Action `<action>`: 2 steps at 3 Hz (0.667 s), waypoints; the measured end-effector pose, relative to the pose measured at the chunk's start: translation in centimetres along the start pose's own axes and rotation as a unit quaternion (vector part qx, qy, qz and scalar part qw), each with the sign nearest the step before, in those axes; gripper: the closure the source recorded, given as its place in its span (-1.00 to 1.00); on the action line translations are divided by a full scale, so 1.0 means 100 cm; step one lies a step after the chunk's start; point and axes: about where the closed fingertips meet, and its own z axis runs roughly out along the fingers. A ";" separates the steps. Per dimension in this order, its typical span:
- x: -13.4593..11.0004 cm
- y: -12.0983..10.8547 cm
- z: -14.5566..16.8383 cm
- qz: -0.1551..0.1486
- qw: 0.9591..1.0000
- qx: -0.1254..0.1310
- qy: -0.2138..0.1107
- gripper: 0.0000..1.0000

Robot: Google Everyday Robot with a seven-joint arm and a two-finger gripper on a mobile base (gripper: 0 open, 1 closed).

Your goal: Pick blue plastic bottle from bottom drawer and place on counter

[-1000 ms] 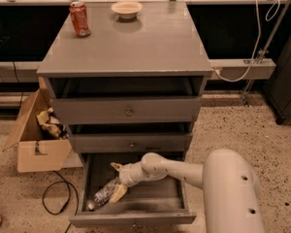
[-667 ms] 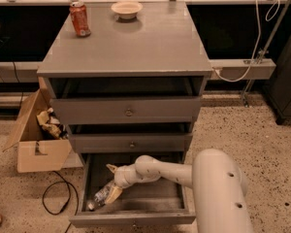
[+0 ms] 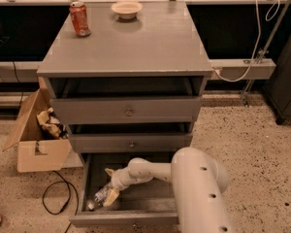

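Claw point(image 3: 110, 184) inside bottom drawer point(image 3: 126, 219), tan-tipped fingers spread wide, gripping nothing; lower fingertip beside clear blue plastic bottle point(image 3: 98, 198), lying flat on dark drawer floor.

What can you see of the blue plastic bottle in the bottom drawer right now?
The blue plastic bottle is small and clear, with a pale label and a pale cap. It lies on its side in the open bottom drawer, at the front left, with its cap toward the front-left corner. The gripper is inside the drawer over the bottle's base end, fingers open. One fingertip overlaps the bottle, but contact is unclear.
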 end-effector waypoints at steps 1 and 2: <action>0.021 -0.004 0.027 0.005 0.999 -0.017 0.042 -1.00; 0.032 -0.006 0.044 0.007 0.998 -0.030 0.062 -1.00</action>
